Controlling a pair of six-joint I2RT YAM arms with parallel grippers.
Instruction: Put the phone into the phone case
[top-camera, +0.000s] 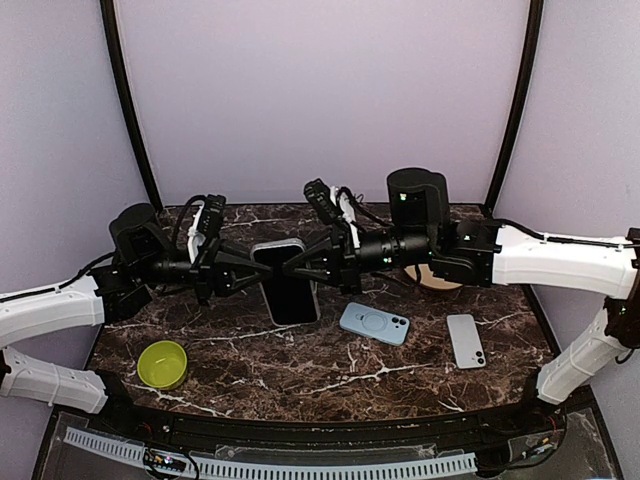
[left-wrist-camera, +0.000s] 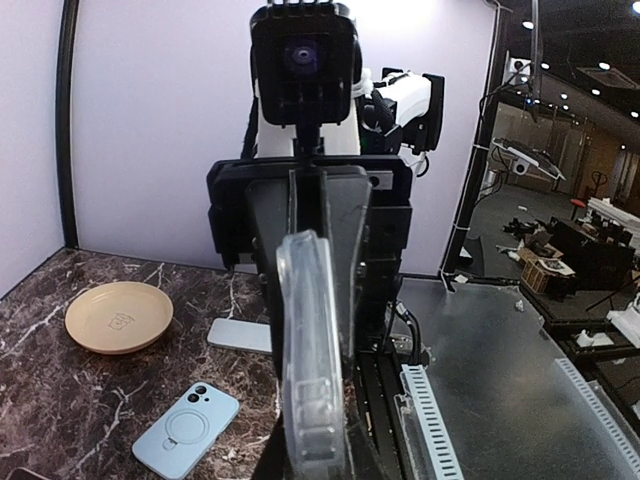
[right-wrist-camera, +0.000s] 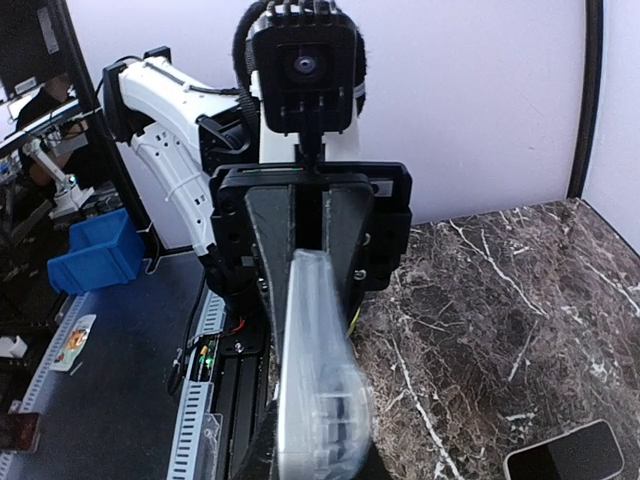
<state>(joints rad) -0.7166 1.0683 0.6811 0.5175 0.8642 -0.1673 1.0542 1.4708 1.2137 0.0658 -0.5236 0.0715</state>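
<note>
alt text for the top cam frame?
The left gripper and right gripper pinch a clear case from opposite ends above a marble table, a dark phone lying beneath. Also on the table: blue case, pale phone, green bowl, tan plate.

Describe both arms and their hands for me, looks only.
The left arm and right arm have smooth white shells on the long links and black cylindrical joints. The left hand and right hand are black, with two tapered fingers and a boxy camera above. Black cables loop over the wrists.
</note>
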